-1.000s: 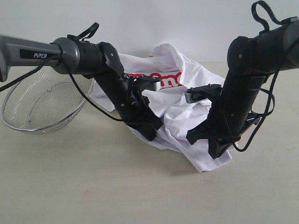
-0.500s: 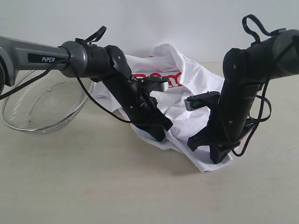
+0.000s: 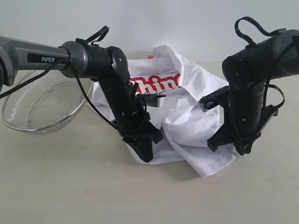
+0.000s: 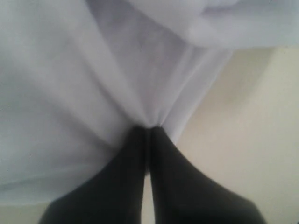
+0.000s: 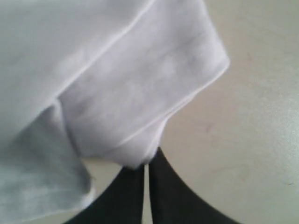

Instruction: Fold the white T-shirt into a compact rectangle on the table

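**Both my pincers pinched on a bunched white T-shirt**

My left pincer [image 4: 148,129] is closed. Its two black fingers meet at the tips, and a gather of white cloth fans out from where they pinch. My right pincer [image 5: 148,162] is closed as well, with only a hairline gap between its fingers. It grips a folded, hemmed edge of the same cloth at its tips.

The white T-shirt [image 3: 187,119] lies in a rumpled heap on the table [image 3: 70,186], between my two arms in the exterior view. Its back part stands up in a soft peak, and the near part spreads forward and sags onto the tabletop. The red lettering [image 3: 156,83] runs across the upper cloth. Part of it is hidden behind my left arm, so only some letters can be read. A small red-orange spot sits at the top of the peak, too small to make out.

Both arms angle downward, with the pincers low, near the tabletop. The left one holds the shirt's near left edge and the right one its right edge. One corner of the shirt lies flat on the table between them, pointing toward the camera.

A silver wire-mesh basket [image 3: 42,105] sits on the table at the far left, behind my left arm. It is close to the shirt, and I cannot tell whether they touch.
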Controlling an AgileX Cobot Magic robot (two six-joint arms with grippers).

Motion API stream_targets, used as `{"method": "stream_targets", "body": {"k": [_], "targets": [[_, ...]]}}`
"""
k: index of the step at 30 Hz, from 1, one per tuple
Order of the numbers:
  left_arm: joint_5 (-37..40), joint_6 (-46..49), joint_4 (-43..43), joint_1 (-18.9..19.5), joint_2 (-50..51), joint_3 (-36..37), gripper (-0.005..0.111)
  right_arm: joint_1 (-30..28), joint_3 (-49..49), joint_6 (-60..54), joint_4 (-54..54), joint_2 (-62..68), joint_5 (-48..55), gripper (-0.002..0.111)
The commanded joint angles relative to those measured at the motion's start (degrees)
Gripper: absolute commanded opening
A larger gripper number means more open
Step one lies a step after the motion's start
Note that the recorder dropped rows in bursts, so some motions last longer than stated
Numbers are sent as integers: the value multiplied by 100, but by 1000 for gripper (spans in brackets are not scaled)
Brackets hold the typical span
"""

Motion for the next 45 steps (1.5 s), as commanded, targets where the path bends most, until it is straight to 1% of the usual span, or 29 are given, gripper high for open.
{"method": "stream_targets", "body": {"k": [1,4,6,9,11,15,18,20,22,24,27,30,33,36,38,40,41,43,45], "targets": [[235,-83,817,197,182,691,4,-13,15,41,-105,-115,88,0],[235,-1,800,240,61,1084,4,-13,1,-111,-8,-403,99,0],[235,52,788,264,-78,1306,4,-13,-57,-557,379,-648,217,0],[235,68,820,267,-358,1678,4,-13,-170,-1119,1072,-908,687,0],[235,68,820,267,-605,1950,4,-13,-172,-1282,1353,-964,839,0],[235,94,1007,277,-1155,2527,4,-13,-129,-1322,1558,-954,1097,0],[222,94,1182,337,-1513,3014,4,1,-88,-1758,2233,-954,1109,0],[-98,94,1182,458,-1675,3177,4,135,-88,-2116,2669,-954,1154,0],[-179,111,1158,564,-1706,3157,4,415,-88,-2193,2789,-954,1148,0],[-180,111,1081,669,-1696,3093,4,743,-88,-2181,2778,-954,913,0],[-180,111,1055,693,-1696,3054,4,1215,-88,-2174,2681,-924,301,0],[-190,111,1055,693,-1696,3054,4,1422,-88,-1941,2619,-727,-88,0],[-188,111,1066,693,-1696,3054,4,1434,-88,-1916,2559,-322,-339,0],[-188,111,1066,693,-1696,3054,4,1434,-88,-1614,2236,-15,-596,0],[-188,111,1079,693,-1696,3054,4,1434,-88,-1217,1704,148,-783,0],[-224,58,1168,693,-1696,3054,4,1411,-88,-571,884,383,-858,0],[-224,58,1189,693,-1696,3054,4,1352,-88,-305,520,544,-847,0],[-232,-31,1259,752,-1696,3054,4,1217,-88,-292,458,905,-877,0],[-232,-244,1555,839,-1696,3054,4,956,-88,-267,353,1247,-943,0]]}}
